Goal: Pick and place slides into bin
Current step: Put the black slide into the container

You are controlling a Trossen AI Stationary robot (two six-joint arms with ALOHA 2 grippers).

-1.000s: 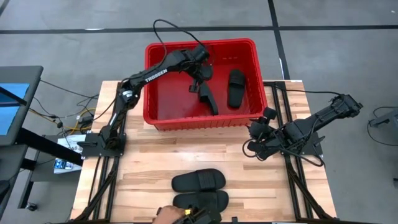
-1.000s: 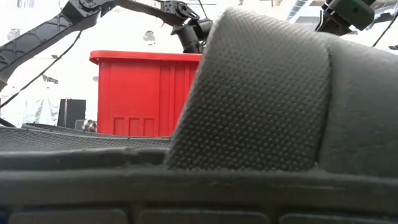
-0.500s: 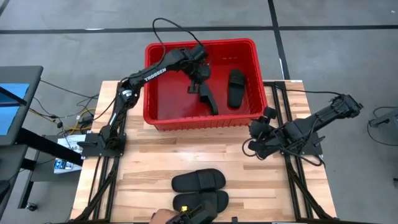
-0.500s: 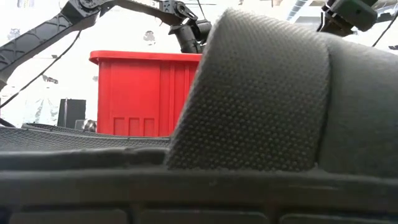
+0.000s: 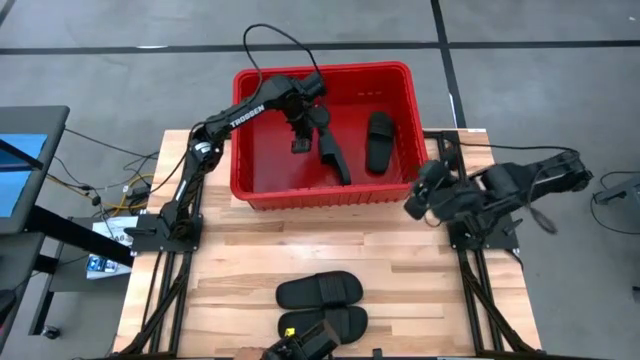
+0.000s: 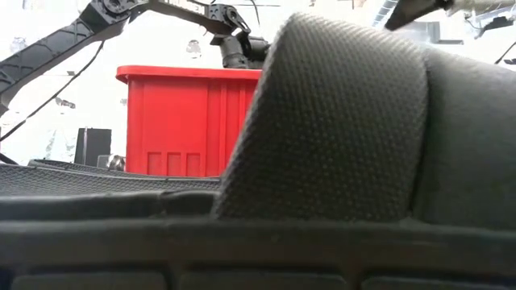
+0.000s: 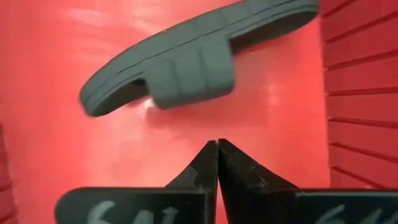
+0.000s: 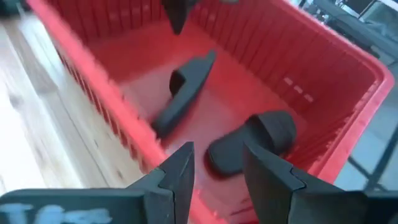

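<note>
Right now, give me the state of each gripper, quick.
Left gripper: shut, holding nothing, above a black slip-on sandal inside the large red plastic crate.
Right gripper: open, empty, beside the crate's right wall.

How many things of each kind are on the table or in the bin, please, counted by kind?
Black slides in the bin: 2
Black slides on the table: 2
Red bin: 1
Total: 5
</note>
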